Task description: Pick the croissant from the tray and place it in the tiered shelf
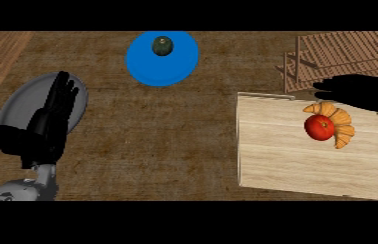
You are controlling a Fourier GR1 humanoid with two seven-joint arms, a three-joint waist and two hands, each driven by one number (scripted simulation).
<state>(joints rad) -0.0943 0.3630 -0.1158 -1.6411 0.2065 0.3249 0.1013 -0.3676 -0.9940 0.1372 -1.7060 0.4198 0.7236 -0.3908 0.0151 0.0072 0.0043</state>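
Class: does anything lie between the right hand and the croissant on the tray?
Nothing visible does. The right hand hovers at the tray's far edge, just above the croissant. A tomato nestles against the croissant's inner curve, on the side away from the hand.

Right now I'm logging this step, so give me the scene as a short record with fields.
surface: brown counter
tray: pale wooden tray, right side
croissant: croissant on the tray, curved round a red tomato
shelf: slatted wooden tiered shelf, upper right
right hand: right hand at the tray's far edge, holding nothing visible
left hand: left hand open, over a grey plate
other: blue plate with a dark avocado
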